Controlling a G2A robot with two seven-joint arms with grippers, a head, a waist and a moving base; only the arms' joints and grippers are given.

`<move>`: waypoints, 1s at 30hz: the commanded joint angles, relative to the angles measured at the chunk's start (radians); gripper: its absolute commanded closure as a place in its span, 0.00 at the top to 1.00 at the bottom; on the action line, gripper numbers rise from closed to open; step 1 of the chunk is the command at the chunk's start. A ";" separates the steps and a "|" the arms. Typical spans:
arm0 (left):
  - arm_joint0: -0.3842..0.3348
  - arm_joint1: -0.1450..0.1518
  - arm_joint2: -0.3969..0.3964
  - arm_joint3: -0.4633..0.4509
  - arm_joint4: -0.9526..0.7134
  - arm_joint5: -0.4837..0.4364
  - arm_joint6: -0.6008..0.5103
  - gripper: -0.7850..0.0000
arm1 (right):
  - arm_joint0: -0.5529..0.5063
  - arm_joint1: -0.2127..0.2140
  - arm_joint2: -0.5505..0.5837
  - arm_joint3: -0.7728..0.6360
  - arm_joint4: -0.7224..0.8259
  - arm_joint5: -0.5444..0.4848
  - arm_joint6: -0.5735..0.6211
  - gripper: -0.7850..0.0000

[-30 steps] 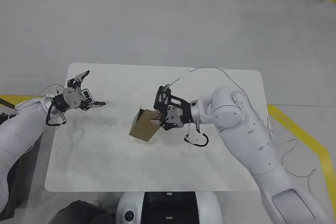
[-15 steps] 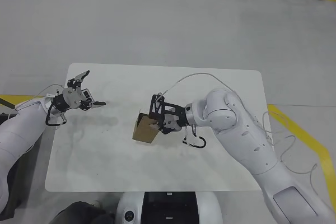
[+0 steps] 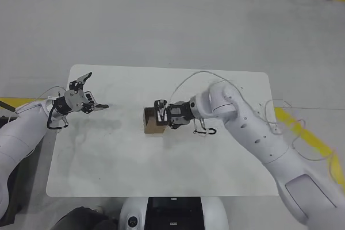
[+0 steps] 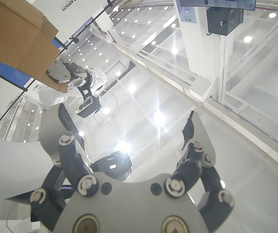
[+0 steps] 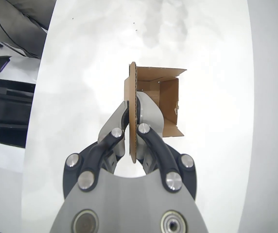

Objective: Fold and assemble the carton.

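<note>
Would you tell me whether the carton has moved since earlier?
Yes: the carton, in the right gripper, turned square and shifted toward the far edge of the table.

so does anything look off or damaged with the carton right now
Nothing looks damaged or spilled. The carton is just unfinished: its end flaps stand open, one wall pinched by the fingers of the right gripper.

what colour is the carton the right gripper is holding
Plain brown cardboard. The carton shows best in the right wrist view, pinched in the right gripper.
</note>
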 commanded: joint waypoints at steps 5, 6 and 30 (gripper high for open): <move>0.000 0.000 0.000 0.000 0.000 0.000 0.000 1.00 | 0.114 0.023 -0.203 -0.052 -0.034 0.002 0.010 0.00; 0.000 0.000 0.000 0.000 0.000 0.000 0.000 1.00 | 0.144 0.027 -0.250 -0.053 -0.052 0.002 0.001 0.00; 0.000 0.000 0.000 0.000 0.000 0.000 0.000 1.00 | 0.324 0.102 -0.431 0.087 0.054 0.036 -0.496 1.00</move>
